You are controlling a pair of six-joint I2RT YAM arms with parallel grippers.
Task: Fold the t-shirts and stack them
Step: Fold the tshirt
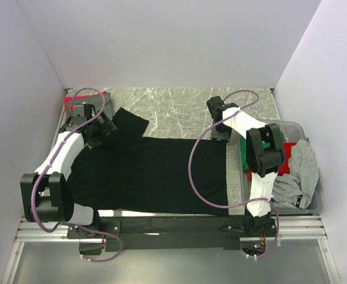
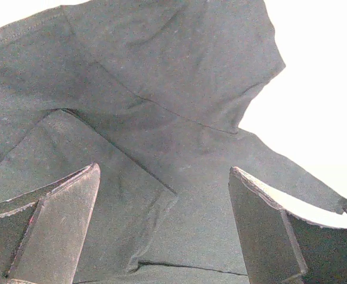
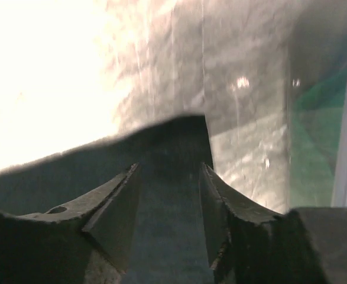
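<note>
A large black t-shirt [image 1: 155, 171] lies spread flat across the table, one sleeve [image 1: 132, 121] sticking out at its back left. My left gripper [image 1: 102, 133] hovers over the cloth beside that sleeve. In the left wrist view it [image 2: 164, 207] is wide open with only black cloth [image 2: 179, 77] below. My right gripper [image 1: 220, 135] sits at the shirt's back right corner. In the right wrist view its jaws [image 3: 168, 177] stand apart, straddling the corner of the black cloth [image 3: 167, 201].
A clear grey bin [image 1: 315, 204] at the right edge holds a grey t-shirt [image 1: 300, 174], a red one [image 1: 289, 158] and a green one [image 1: 273, 145]. Something red [image 1: 96, 96] lies at the back left corner. Walls enclose the marble tabletop [image 1: 173, 109].
</note>
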